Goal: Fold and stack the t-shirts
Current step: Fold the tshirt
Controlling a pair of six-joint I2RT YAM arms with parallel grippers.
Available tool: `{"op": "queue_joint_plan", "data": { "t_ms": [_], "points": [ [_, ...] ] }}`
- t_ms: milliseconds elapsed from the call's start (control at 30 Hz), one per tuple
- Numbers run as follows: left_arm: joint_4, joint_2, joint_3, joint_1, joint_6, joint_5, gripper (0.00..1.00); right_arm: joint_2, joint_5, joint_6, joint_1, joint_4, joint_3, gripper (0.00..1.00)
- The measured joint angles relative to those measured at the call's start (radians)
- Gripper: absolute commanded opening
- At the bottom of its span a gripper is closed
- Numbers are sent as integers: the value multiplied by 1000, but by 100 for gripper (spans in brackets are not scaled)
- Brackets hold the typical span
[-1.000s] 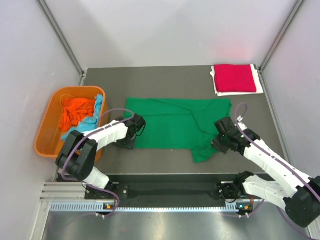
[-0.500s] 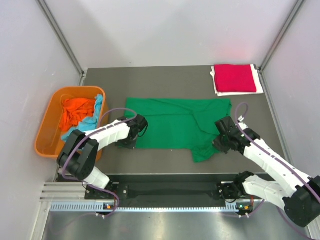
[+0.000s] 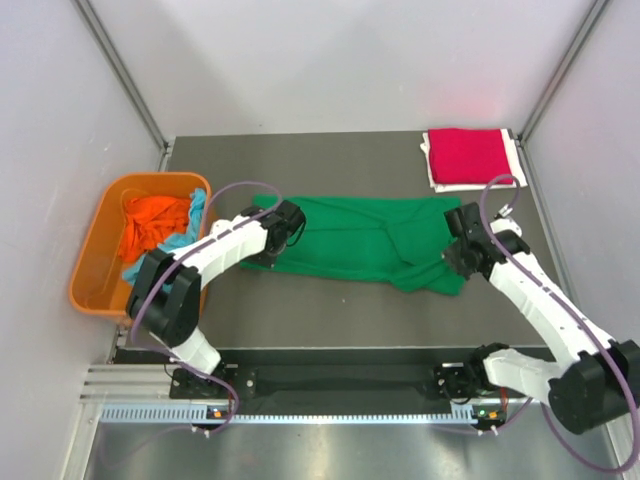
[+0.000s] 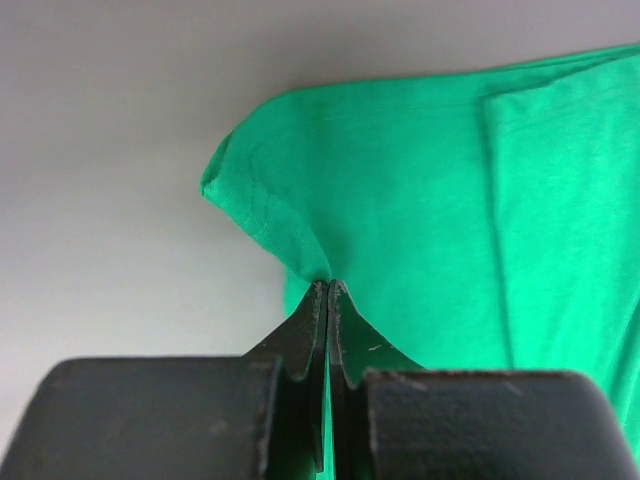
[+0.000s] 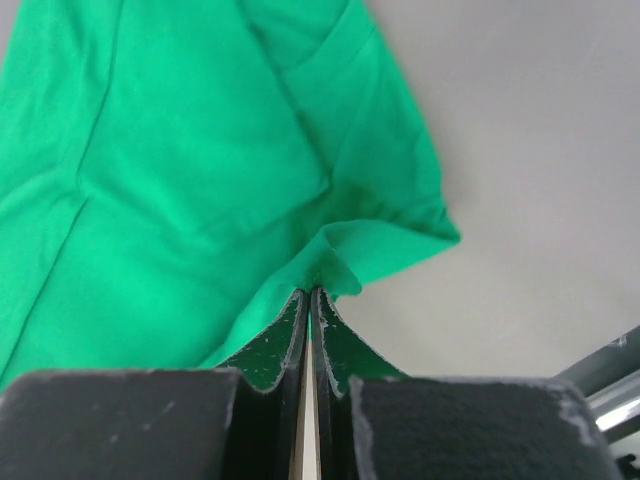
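Observation:
A bright green t-shirt lies across the middle of the table, its near part folded over toward the back. My left gripper is shut on the shirt's left edge; the pinched cloth rises from the jaws in the left wrist view. My right gripper is shut on the shirt's right edge, seen as a raised fold in the right wrist view. A folded crimson t-shirt lies at the back right. Orange and light blue t-shirts lie crumpled in the tub.
An orange plastic tub stands at the table's left edge. The crimson shirt rests on a folded white t-shirt. Grey walls and metal posts close in the back and sides. The arm bases sit on a rail at the near edge.
Both grippers have moved away from me with the green shirt's near edge, folding it over. The shirt now looks narrower front to back.

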Motion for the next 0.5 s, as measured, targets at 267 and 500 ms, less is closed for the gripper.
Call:
{"op": "queue_joint_plan", "data": {
  "t_ms": [267, 500],
  "points": [
    [-27, 194, 193, 42, 44, -23, 0, 174, -7, -135, -142, 16, 164, 0],
    [-35, 288, 256, 94, 72, -12, 0, 298, -23, -207, -176, 52, 217, 0]
  ]
}}
